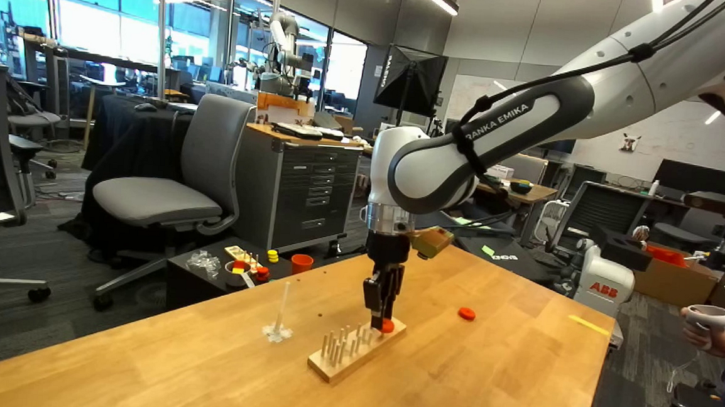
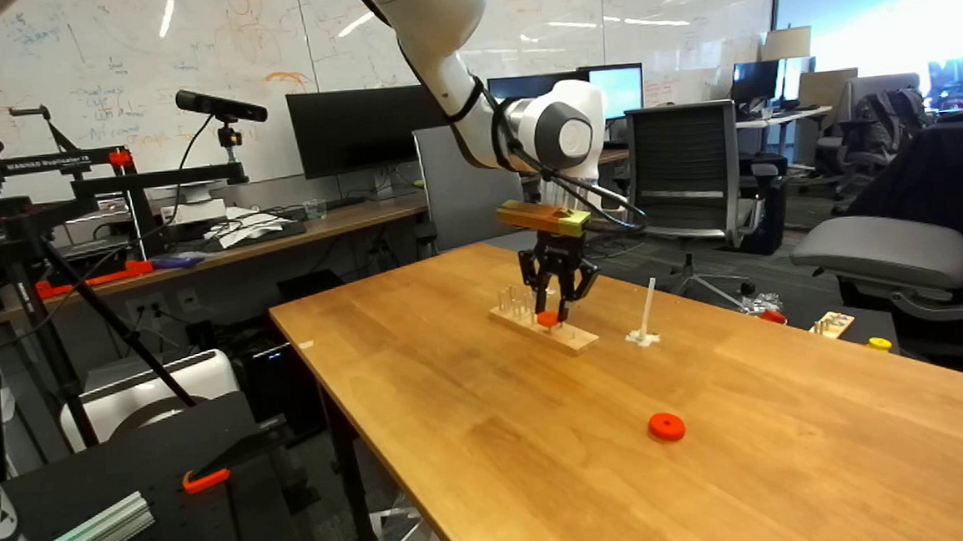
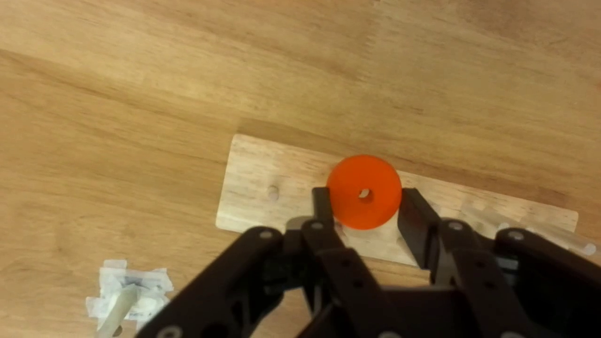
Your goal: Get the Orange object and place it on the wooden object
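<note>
My gripper (image 3: 365, 199) is shut on the Orange object (image 3: 361, 171), a flat round orange-red disc with a small hole in its middle. A fingertip presses on each side of it. Beneath lies the wooden object (image 3: 249, 178), a pale slab with thin pegs. In both exterior views the disc (image 1: 388, 325) sits low over the slab (image 2: 582, 340), towards the end with fewer pegs. Whether the disc rests on the slab or hangs just above it, I cannot tell. Something pale shows through its hole; whether peg or bare wood is unclear.
A lookalike orange-red disc (image 2: 667, 427) lies apart on the wooden table (image 2: 494, 470). Near the slab, a thin white rod (image 1: 282, 309) stands taped to the table top. Beyond the table edge, a low black stand (image 1: 193, 291) carries an orange cup (image 1: 301, 263) and small parts.
</note>
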